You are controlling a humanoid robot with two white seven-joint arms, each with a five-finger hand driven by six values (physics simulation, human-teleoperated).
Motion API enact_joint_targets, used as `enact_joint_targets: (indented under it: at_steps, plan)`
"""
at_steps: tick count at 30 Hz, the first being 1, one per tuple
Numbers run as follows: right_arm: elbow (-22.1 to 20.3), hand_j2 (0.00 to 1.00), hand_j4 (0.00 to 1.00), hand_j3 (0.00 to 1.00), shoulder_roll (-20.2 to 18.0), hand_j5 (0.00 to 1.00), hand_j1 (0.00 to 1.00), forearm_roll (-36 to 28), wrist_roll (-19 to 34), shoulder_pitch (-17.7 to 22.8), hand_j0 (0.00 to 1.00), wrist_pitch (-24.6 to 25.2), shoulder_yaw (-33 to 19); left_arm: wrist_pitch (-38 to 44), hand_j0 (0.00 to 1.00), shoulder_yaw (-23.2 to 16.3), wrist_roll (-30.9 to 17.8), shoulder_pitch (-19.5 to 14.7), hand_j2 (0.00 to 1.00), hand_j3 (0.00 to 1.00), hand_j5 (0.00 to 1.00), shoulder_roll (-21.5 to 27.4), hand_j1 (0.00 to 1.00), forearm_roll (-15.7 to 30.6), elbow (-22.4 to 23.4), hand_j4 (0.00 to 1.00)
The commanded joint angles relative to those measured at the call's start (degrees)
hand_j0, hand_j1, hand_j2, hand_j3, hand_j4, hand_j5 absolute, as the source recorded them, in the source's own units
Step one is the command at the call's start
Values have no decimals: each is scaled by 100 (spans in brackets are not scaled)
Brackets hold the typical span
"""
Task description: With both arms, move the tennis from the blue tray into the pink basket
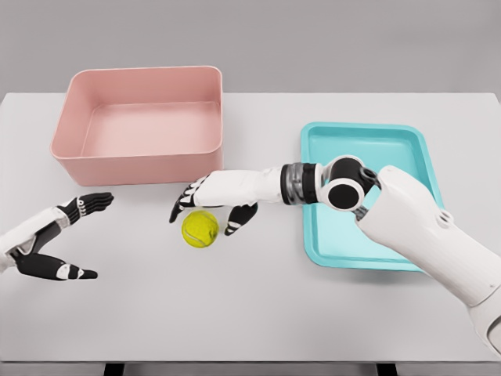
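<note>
Here the left hand (66,235) waits at the lower left of the frame, fingers spread wide like an open claw facing right, holding nothing. Above it, in the upper left, stands the basket (78,160), with nothing in it. Right of the left hand, just left of the frame's middle, the ball (200,229) rests on the bench (258,313), already out of the tray. The right hand (213,202) hovers over it, reaching in from the right, fingers loosely arched down around the ball's top and right side; whether it actually grips or merely cups is hard to tell, though the ball seems to sit on the bench, not lifted. So the ball lies directly below the right hand and well right of the left one; the right hand is far nearer. A round ball has no long axis to mind. The tray (407,141) sits in the right half, bare.
</note>
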Motion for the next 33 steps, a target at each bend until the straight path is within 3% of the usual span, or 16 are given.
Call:
enact_joint_targets:
  at_steps: [1, 4, 5, 10, 12, 15, 21, 24, 33]
  plan:
    - [-224, 100, 100, 100, -118, 100, 100, -14, -2, 0, 100, 10, -8, 3, 100, -1, 2, 0, 100, 100, 100, -38, 100, 34, 1, 100]
    - [-742, 100, 100, 100, -469, 100, 100, -67, -2, 0, 100, -7, -289, 3, 100, 16, 2, -9, 100, 100, 100, -160, 100, 7, 1, 100]
    - [-962, 100, 100, 100, -776, 100, 100, -102, -2, 70, 100, -121, -736, 3, 100, 8, 2, -9, 100, 100, 100, -204, 100, -10, 1, 100]
    - [-612, 100, 100, 100, -2710, 100, 100, -1912, -2, 430, 100, -1337, -2336, 3, 100, -10, 2, -18, 100, 100, 100, -459, 100, -28, -7, 100]
    - [-251, 100, 100, 100, -2992, 100, 100, -2097, -2, 650, 100, -1337, -2732, 3, 100, -1, 2, -18, 100, 100, 100, -503, 100, -28, -16, 100]
    - [4, 100, 100, 100, -2957, 100, 100, -2097, -2, 1160, 100, -1337, -3383, 3, 100, 34, 2, -26, 100, 100, 100, -670, 100, -89, -16, 100]
    - [-57, 100, 100, 100, -2931, 100, 100, -2106, -2, 1371, 100, -1337, -3339, 3, 100, 60, 20, -105, 100, 100, 100, -828, 100, -309, -43, 100]
    - [-172, 100, 100, 100, -2957, 100, 100, -2106, -2, 1441, 100, -1337, -3401, 3, 100, 245, 20, -105, 100, 100, 100, -1066, 100, -661, -60, 100]
    - [-304, 100, 100, 100, -2922, 100, 100, -2115, -2, 1573, 100, -1337, -3409, 3, 100, 245, 11, -105, 100, 100, 100, -1435, 100, -757, -113, 100]
